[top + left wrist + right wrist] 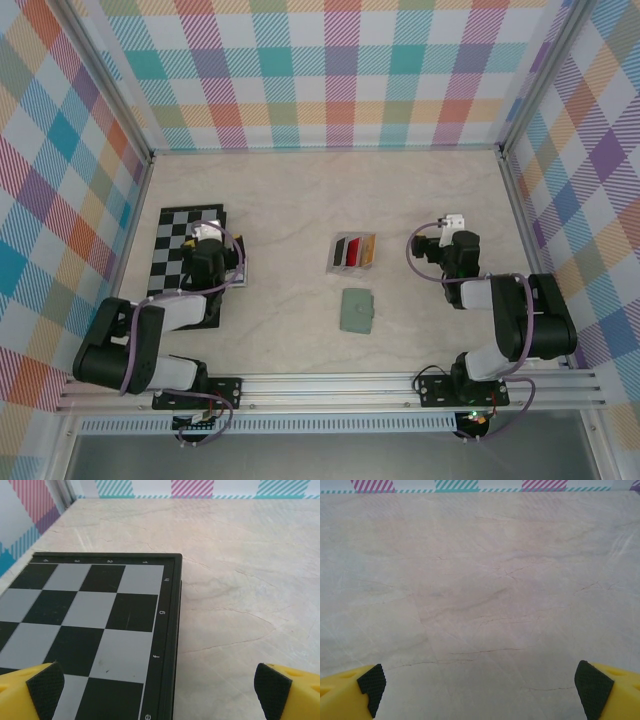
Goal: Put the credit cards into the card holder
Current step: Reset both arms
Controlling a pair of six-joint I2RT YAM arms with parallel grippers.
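A: Where are the credit cards [352, 251]?
B: Side by side in a clear tray [334, 254] mid-table, just beyond the green card holder [357, 310], which lies flat. Both seem set between the arms so that either can reach.
A: And the grippers?
B: The left gripper [207, 234] hangs over a chessboard [172, 250] and the right gripper [452, 222] over the bare marbled table [290, 200] — both spread wide, holding nothing, well apart from the cards. Plaid walls [330, 70] close the cell.
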